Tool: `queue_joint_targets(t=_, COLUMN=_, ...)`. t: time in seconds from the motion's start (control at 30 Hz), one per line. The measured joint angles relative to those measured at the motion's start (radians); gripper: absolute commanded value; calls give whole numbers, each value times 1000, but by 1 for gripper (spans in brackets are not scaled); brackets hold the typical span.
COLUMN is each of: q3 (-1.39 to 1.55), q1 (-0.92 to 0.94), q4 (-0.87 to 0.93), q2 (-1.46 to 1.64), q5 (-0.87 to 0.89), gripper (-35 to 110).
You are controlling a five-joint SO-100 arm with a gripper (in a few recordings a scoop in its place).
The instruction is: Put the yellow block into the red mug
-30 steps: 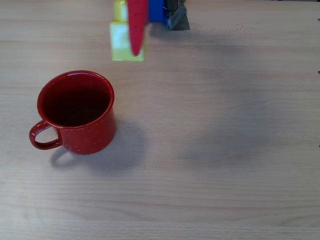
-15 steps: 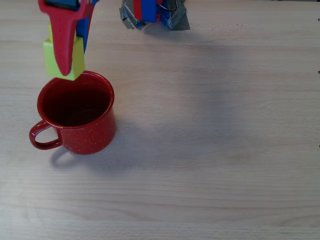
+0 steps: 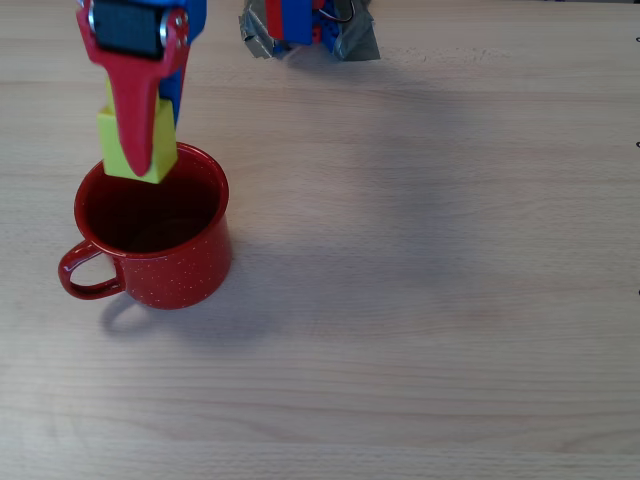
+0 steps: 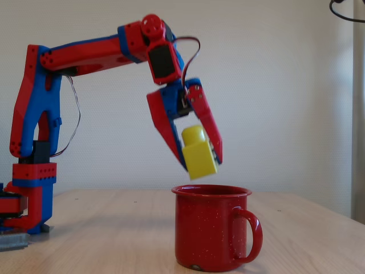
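**Block carried to the rim of the mug, not yet released**

We found the jaws pinching the yellow block (image 4: pixel 198 154) from two sides, one red finger in front and the other behind it, so that the gripper (image 4: pixel 201 161) was closed on the block and bore its whole weight. In the fixed view the block hung tilted, its round stud pointing up and to the left, its lowest corner just above the rim of the red mug (image 4: pixel 212 227) and apart from it. In the overhead view the gripper (image 3: pixel 143 165) and the yellow block (image 3: pixel 140 150) overlapped the far rim of the red mug (image 3: pixel 160 270), with part of the block over the dark inside and part outside it.

Over the last second we saw a clear shift. The block began near the top edge of the overhead view, well apart from the mug and to its right; half a second later it had swung left and reached the mug's far edge; at this moment it had crept a little further over the opening. The mug itself had not moved, its handle pointing the same way throughout.

We judged the carry nearly done and the release still to come. Since the block lay half across the rim, a drop from here might strike the edge and tumble onto the wooden table (image 3: pixel 450 300); a little more travel toward the mug's middle looked wiser
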Motion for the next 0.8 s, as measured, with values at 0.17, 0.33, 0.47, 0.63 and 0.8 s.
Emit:
queue_joint_targets(t=0.17, q3=51, q1=2, q4=-41, q2=0, q5=0, gripper=0)
queue_joint_targets(t=0.33, q3=83, q1=0, q4=-80, q2=0, q5=-2, gripper=0)
queue_joint_targets(t=0.47, q3=84, q1=3, q4=-92, q2=0, q5=-2, gripper=5)
queue_joint_targets(t=0.63, q3=100, q1=2, q4=-95, q2=-2, q5=-2, gripper=42)
queue_joint_targets(t=0.8, q3=120, q1=2, q4=-95, q2=-2, q5=-2, gripper=50)
